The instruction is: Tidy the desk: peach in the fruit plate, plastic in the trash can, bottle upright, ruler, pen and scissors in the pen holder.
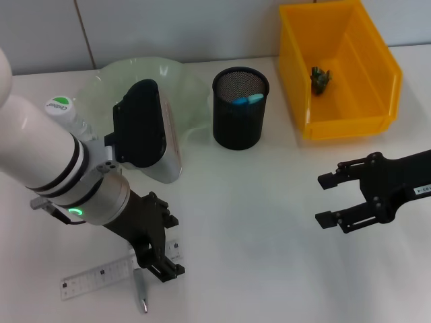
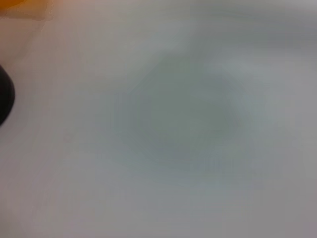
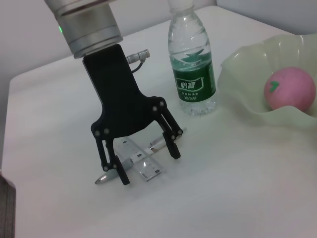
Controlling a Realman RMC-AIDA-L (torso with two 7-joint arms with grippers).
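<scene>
1. The pen (image 3: pixel 130 166) lies flat on the worktop (image 1: pixel 256 222), across the clear ruler (image 1: pixel 101 274).
2. The left claw (image 3: pixel 147 163) stands over both, fingers spread wide, both on one side of the pen, gripping nothing.
3. The right claw (image 1: pixel 326 199) hovers well apart, wide and empty, near the yellow bin (image 1: pixel 350 121).

left wrist view: blurred | peach (image 3: pixel 290 89): hidden in head view | pen (image 1: pixel 142 294): partly covered
</scene>
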